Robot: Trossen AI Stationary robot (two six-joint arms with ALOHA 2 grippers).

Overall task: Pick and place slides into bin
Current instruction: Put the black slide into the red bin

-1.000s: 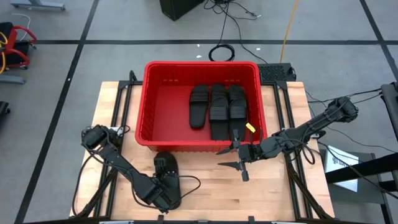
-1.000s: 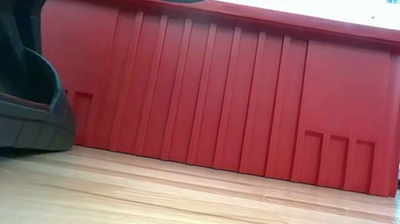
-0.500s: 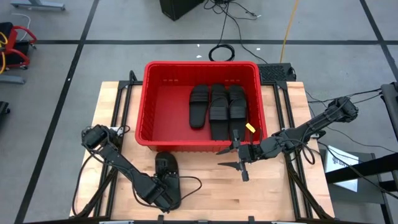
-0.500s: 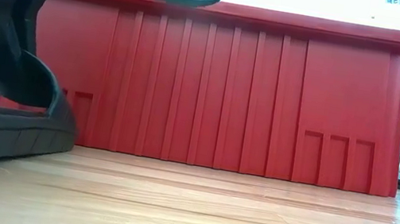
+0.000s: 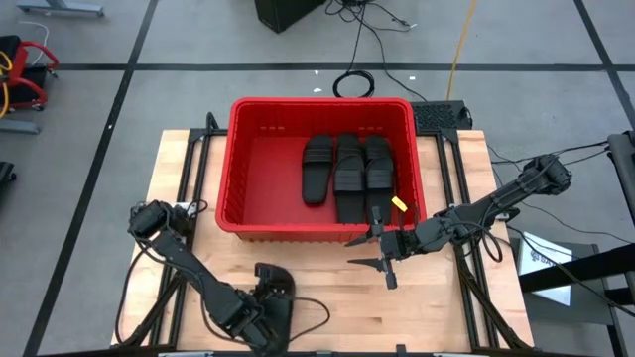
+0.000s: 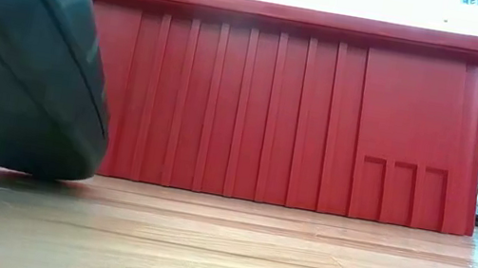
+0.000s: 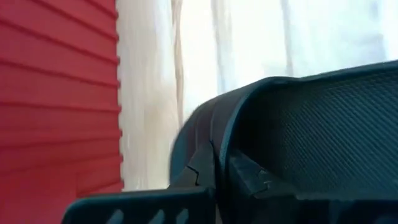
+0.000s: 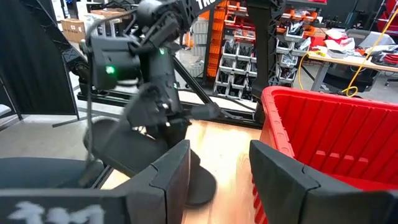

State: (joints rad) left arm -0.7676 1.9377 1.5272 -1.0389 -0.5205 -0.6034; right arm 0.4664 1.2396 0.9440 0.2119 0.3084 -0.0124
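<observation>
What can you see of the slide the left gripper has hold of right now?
The slide is black, rubbery-looking, with a textured footbed and a raised strap in the left wrist view. The left gripper, shut on it, holds it at the table's near edge, outside the bin. In the low view it is tilted, its sole filling the frame's left; whether its low end touches the table isn't clear.

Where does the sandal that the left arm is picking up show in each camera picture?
High: sandal bottom centre-left, in front of the bin.
Low: dark sole at far left.
Left wrist: fills the lower right.
Right wrist: left of centre.
Shared landmark: the bin.
</observation>
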